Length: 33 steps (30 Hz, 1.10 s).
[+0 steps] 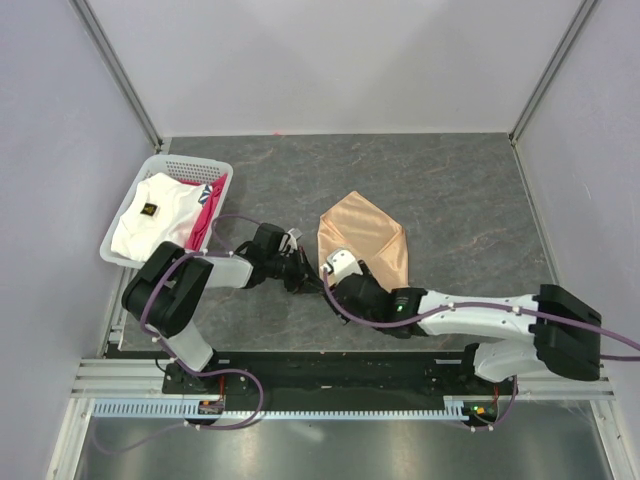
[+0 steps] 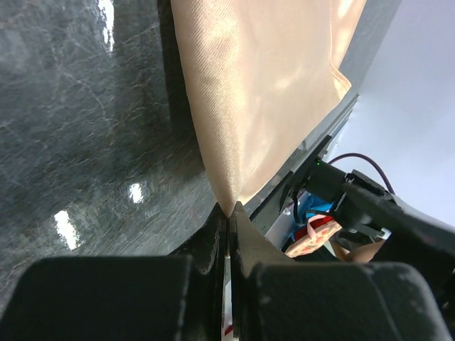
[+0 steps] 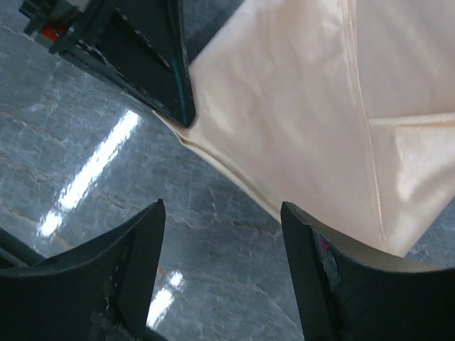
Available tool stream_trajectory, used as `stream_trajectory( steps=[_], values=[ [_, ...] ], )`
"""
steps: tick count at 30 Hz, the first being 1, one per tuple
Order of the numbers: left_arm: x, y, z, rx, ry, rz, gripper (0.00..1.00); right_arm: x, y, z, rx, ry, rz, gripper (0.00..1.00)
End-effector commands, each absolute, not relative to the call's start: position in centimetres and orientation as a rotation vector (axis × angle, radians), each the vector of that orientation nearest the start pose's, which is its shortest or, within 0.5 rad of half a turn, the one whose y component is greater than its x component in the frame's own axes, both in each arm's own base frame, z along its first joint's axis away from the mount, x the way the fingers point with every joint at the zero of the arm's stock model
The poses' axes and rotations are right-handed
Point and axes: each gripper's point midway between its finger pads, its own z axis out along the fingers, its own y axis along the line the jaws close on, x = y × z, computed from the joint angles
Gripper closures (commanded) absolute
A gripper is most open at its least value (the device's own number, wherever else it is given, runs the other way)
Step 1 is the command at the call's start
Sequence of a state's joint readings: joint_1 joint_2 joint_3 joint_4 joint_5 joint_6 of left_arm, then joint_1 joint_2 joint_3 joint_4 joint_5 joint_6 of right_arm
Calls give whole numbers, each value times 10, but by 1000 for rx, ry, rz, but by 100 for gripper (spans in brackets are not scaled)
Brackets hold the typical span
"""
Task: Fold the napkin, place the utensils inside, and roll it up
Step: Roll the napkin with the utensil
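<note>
You see the peach-tan napkin (image 1: 362, 240) lying partly folded on the dark marbled table (image 1: 460, 190), at its middle, just beyond both arms. Your left gripper (image 2: 231, 212) is pressed together on the napkin's near-left corner, pinching the cloth. Your right gripper (image 3: 222, 209), fingers spread wide, sits just beside it over the near edge; whether it touches the cloth is unclear.

No writing is legible; the dark mark (image 1: 150, 209) on the white cloth (image 1: 140, 232) cannot be read
</note>
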State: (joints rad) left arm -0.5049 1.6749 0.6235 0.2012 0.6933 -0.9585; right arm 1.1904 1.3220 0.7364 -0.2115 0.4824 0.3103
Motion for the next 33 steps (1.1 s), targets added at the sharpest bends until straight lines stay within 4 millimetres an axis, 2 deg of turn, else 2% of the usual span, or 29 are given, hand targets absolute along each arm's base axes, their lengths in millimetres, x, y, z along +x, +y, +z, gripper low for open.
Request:
stream_trajectory(
  steps=[1, 5, 9, 14, 21, 26, 29, 33],
  values=[
    [221, -281, 51, -273, 2701, -1482, 98, 205, 306, 112, -710, 1991, 116, 25],
    [221, -279, 51, -285, 2696, -1490, 98, 203, 321, 101, -745, 1960, 82, 25],
    [220, -278, 50, -295, 2695, -1503, 98, 203, 326, 83, -781, 1944, 20, 26],
    [220, -277, 51, -300, 2695, -1512, 98, 206, 319, 63, -804, 1931, -97, 27],
    [220, -276, 51, -305, 2695, -1519, 98, 214, 299, 51, -779, 1899, -231, 28],
    [220, -275, 52, -303, 2694, -1528, 98, 214, 294, 36, -810, 1901, -267, 29],
    [222, -274, 54, -305, 2688, -1528, 98, 215, 290, 26, -818, 1915, -282, 31],
    [221, -272, 53, -312, 2687, -1526, 98, 216, 283, 17, -816, 1934, -293, 39]
  ],
)
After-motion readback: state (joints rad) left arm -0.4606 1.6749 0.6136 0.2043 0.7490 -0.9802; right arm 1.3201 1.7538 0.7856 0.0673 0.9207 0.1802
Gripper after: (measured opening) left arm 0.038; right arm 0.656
